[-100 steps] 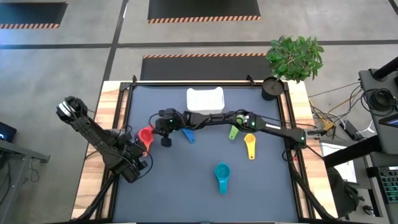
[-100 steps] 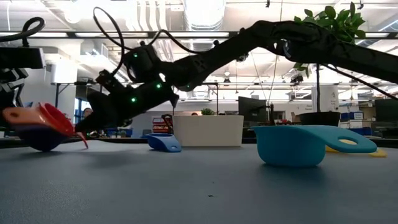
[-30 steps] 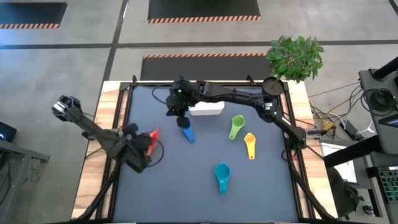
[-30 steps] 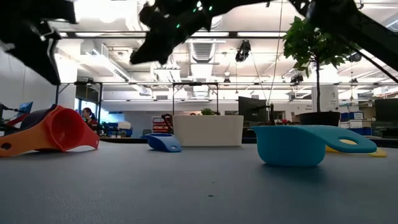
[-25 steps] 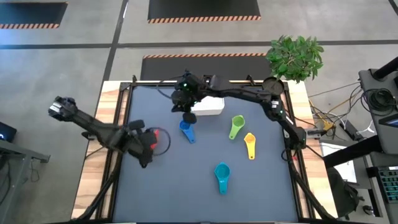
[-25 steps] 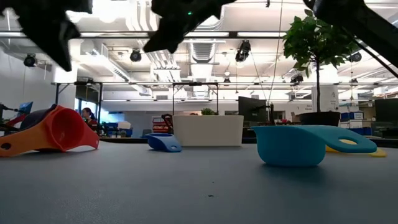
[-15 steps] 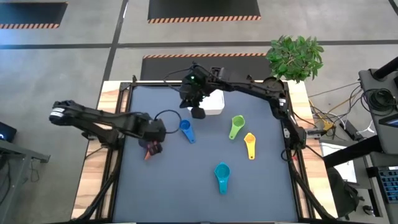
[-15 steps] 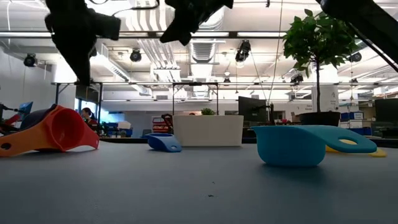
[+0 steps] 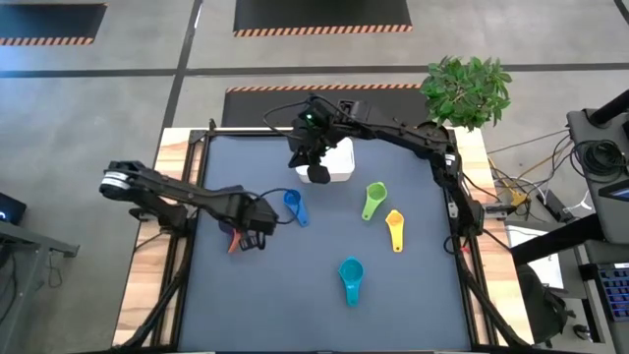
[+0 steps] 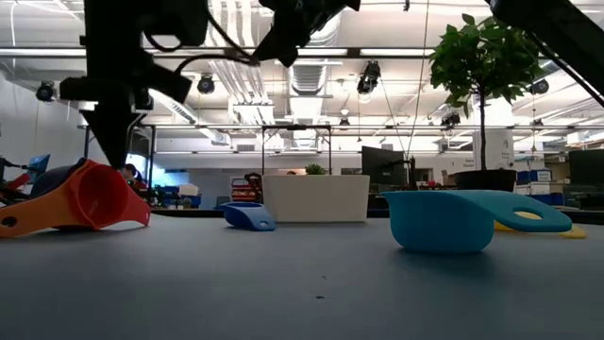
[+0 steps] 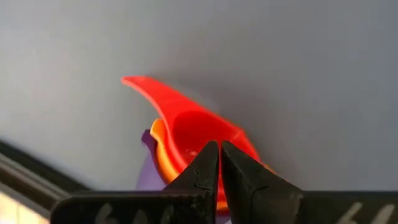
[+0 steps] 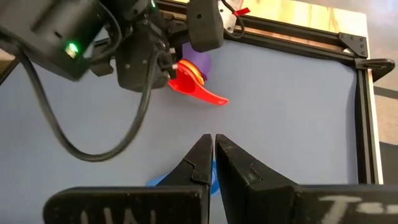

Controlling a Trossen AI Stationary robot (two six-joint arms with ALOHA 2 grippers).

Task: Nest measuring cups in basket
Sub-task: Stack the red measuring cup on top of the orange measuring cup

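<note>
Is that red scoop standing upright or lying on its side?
On its side. The red scoop shows its open mouth sideways in the low view, nested in an orange one.

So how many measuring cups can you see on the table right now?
7: blue cup, green cup, yellow cup and teal cup lie singly; red cup, orange cup and purple cup sit stacked under the left gripper. More may be hidden.

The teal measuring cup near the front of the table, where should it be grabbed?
Probably by the flat handle of the teal measuring cup, from straight above. The handle points toward the table's front edge, and nothing stands close around it.
</note>
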